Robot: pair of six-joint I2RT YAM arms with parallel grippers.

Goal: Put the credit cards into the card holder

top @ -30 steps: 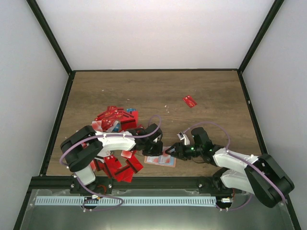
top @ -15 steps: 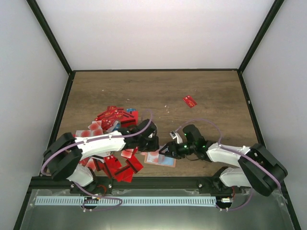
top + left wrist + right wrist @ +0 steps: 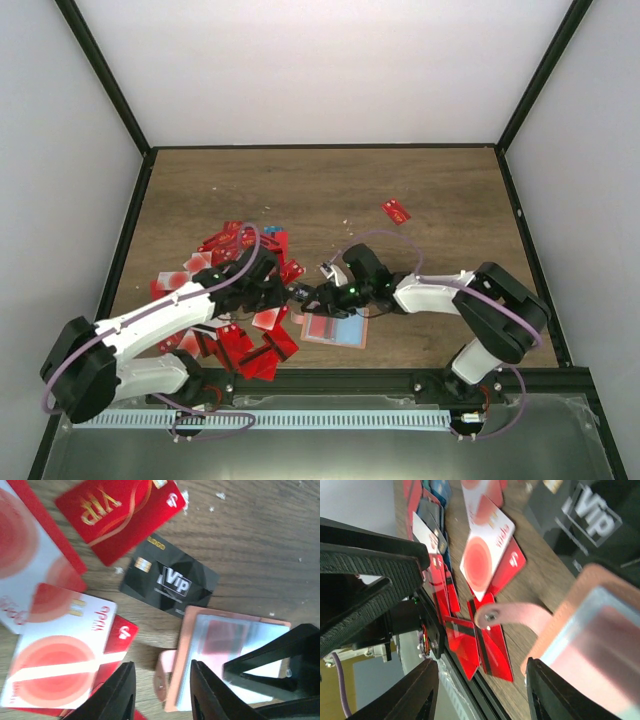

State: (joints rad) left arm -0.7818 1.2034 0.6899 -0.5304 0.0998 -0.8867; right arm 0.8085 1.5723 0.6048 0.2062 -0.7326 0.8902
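The left gripper (image 3: 162, 695) has just parted its jaws. They were shut a second ago and now stand narrowly apart with nothing between them. In the wrist view the gap frames the small salmon strap tab (image 3: 161, 677) of the flat salmon-tan rectangular card holder (image 3: 225, 650), which lies open on the brown wooden table (image 3: 400, 180). The right gripper (image 3: 482, 695) has its jaws about half apart, much as before, and also grips nothing. One finger hangs at the holder's far edge, though I cannot tell whether it touches.

Further out, both arms have swung toward the left since a second ago. The two grippers now meet nose to nose over the holder's far-left corner, while the holder itself has not moved. A glossy black plastic VIP card (image 3: 170, 582) lies just beside the holder's far edge. The heap of thin red and pink-white plastic credit cards (image 3: 235, 250) spreads to the left, and one red card (image 3: 396, 211) sits well apart.

The newly opened left jaws suggest a card was just let go at the holder. Its pale blue pocket shows a pink-red patch, but blur hides whether that is a card seated inside. Nearly all the cards remain outside.
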